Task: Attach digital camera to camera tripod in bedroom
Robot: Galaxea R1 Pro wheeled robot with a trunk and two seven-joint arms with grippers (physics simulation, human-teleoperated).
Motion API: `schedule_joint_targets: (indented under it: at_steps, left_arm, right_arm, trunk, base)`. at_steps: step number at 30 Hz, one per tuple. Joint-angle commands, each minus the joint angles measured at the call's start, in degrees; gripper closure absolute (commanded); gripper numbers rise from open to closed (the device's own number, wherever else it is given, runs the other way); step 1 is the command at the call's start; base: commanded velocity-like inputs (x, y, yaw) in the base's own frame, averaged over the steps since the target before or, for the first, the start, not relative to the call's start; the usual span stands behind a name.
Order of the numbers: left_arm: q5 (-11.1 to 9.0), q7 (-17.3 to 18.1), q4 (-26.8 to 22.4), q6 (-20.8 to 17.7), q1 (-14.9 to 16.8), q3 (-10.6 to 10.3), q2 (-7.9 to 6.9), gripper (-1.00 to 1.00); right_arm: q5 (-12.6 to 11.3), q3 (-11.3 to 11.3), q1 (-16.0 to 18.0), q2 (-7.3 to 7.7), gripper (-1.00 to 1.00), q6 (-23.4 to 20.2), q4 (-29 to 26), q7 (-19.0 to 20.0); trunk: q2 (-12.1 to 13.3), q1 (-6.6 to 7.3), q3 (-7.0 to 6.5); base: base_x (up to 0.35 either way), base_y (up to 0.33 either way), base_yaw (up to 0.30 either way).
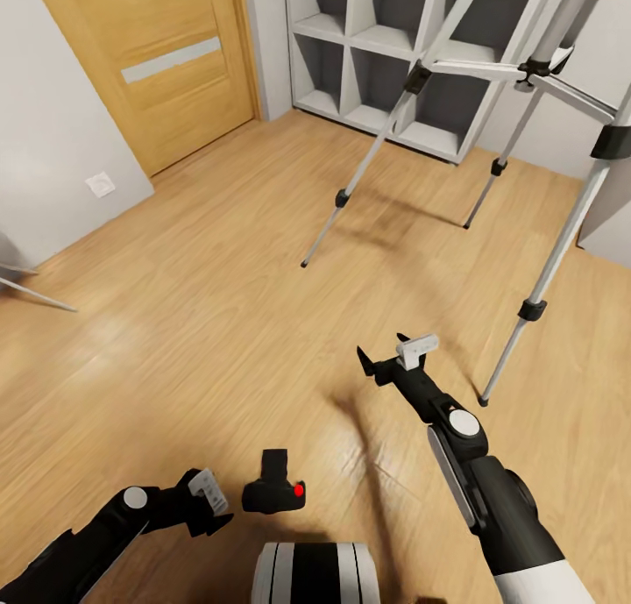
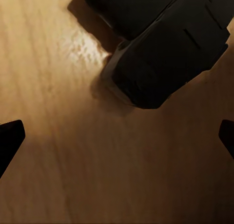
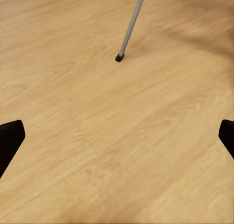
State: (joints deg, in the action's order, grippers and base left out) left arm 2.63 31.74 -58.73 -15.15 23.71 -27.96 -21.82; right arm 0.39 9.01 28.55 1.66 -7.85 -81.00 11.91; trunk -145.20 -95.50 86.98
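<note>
The digital camera (image 1: 274,492), small and black with a red dot, lies on the wood floor just in front of my trunk. My left gripper (image 1: 216,504) hovers low beside it, on its left, open and apart from it. In the left wrist view the camera body (image 2: 161,53) lies ahead of the open left gripper (image 2: 117,136). The camera tripod (image 1: 342,199) stands at the right, with its silver legs spread and its head out of view. My right gripper (image 1: 381,345) is open above the floor just in front of the tripod. One tripod foot (image 3: 119,57) lies ahead of the open right gripper (image 3: 117,136).
An oak door (image 1: 166,60) is at the back left and white cube shelving (image 1: 386,52) stands behind the tripod. The grey wall has a socket (image 1: 101,184). A thin grey leg (image 1: 35,297) pokes in at the left edge. Bare plank floor spreads across the middle.
</note>
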Motion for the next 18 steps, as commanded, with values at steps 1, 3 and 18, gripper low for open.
schedule_joint_targets:
  at_steps: [1, 3, 18]
  left_arm:
    - [0.27, 0.17, -0.28, -0.24, 0.02, -0.06, -0.04, -1.0]
    - [0.27, 0.24, -0.83, -0.23, 0.02, -0.1, -0.05, -1.0]
    - [0.27, 0.43, -3.24, -0.41, 0.02, -0.27, -0.09, -1.0]
  right_arm:
    - [0.02, 0.1, 0.24, 0.01, -1.0, -0.41, -0.08, 0.13]
    - [-0.01, 0.71, 0.64, -0.03, -1.0, -0.55, -0.07, 0.22]
    - [-0.02, 5.35, 1.0, -0.08, -1.0, -1.08, 0.06, 0.22]
  trunk:
    - [-0.03, -0.01, 0.27]
    - [-0.06, -0.07, 0.71]
    - [-0.26, -0.45, 4.03]
  base:
    - [0.0, 0.0, 0.0]
    - [0.0, 0.0, 0.0]
    - [0.0, 0.0, 0.0]
